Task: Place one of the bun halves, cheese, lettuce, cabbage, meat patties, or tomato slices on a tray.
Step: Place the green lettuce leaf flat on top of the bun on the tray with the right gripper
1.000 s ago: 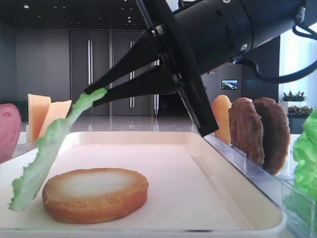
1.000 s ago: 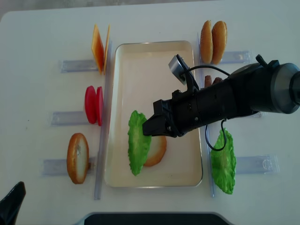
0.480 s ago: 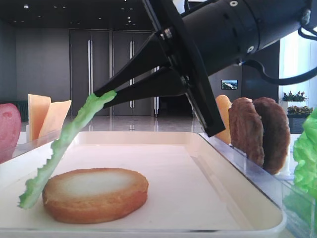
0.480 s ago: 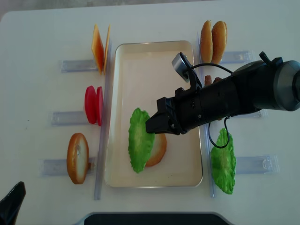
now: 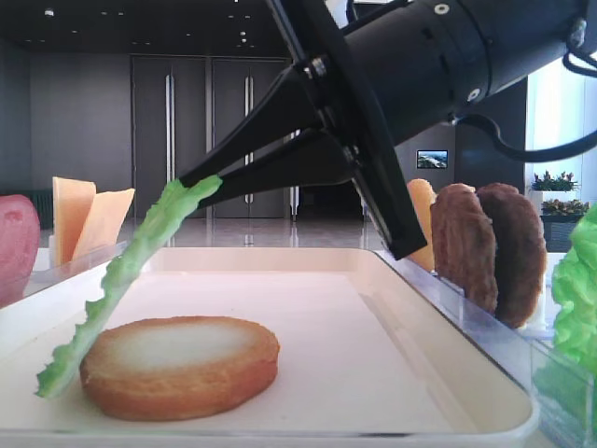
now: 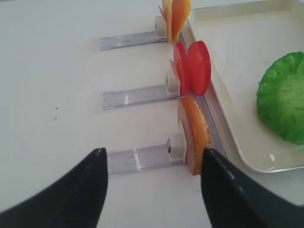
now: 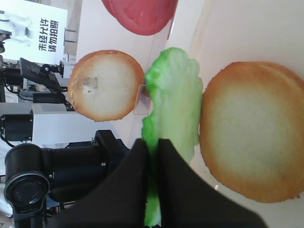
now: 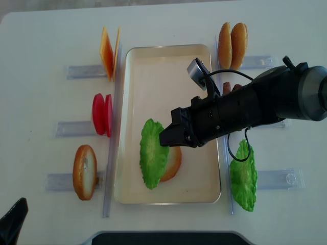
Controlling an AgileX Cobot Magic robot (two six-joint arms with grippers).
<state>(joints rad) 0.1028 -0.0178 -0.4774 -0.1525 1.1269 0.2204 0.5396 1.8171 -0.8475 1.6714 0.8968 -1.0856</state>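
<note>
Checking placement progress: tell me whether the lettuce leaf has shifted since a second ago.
Yes. The lettuce has shifted toward the bun half on the tray.

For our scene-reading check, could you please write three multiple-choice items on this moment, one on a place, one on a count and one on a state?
1. Where does the bun half under the held leaf lie?
A. in a rack
B. on the tray
C. on the bare table

2. How many red tomato slices stand in the rack left of the tray?
A. two
B. one
C. four

3. What is the right claw doing?
A. hanging open
B. shut on a patty
C. shut on the lettuce

Key: 1 B, the bun lies flat inside the tray's rim; 2 A, the overhead view shows two red discs; 3 C, the wrist view shows the fingers pinching the leaf's edge.
</note>
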